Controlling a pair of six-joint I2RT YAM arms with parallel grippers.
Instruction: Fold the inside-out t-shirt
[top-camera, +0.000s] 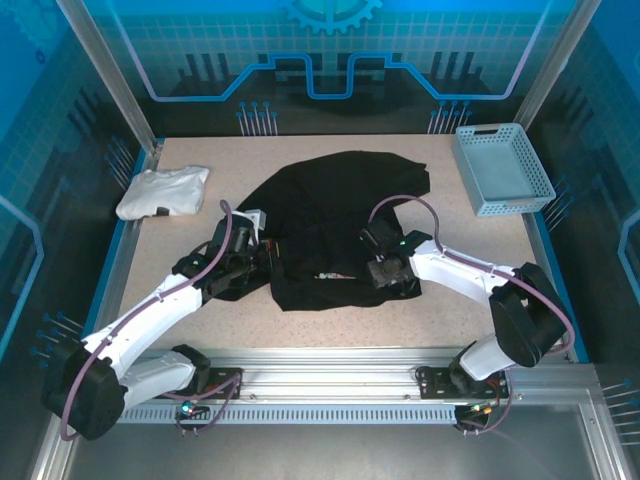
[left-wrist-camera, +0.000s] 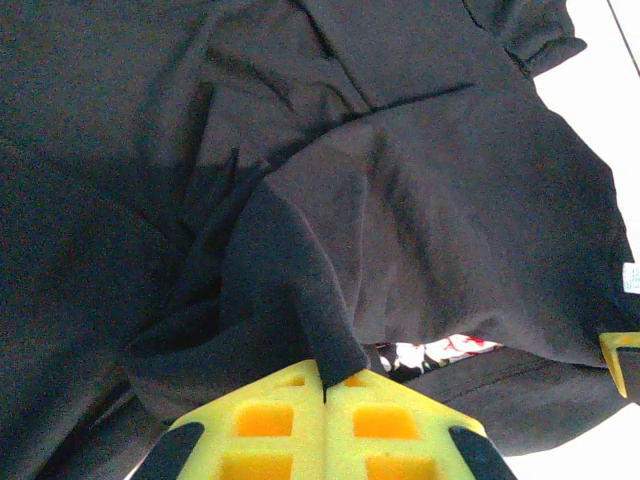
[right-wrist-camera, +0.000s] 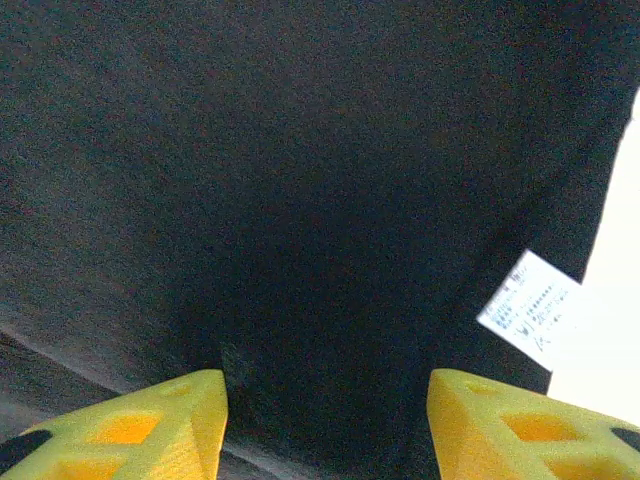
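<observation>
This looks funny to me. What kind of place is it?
Probably a robot practice booth: left arm and right arm bolted to a rail, blue printed walls around one table, a black t-shirt on it.

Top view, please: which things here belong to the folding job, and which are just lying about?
Job:
black t-shirt
left tool, shut on a fold of it
right tool, open over the cloth

Lying about:
white folded garment
blue basket

We log a beige speckled tabletop (top-camera: 330, 328) holding a crumpled black cloth t-shirt (top-camera: 330, 215), a white folded garment (top-camera: 163, 191) (far left), and a pale-blue plastic basket (top-camera: 467, 172).
</observation>
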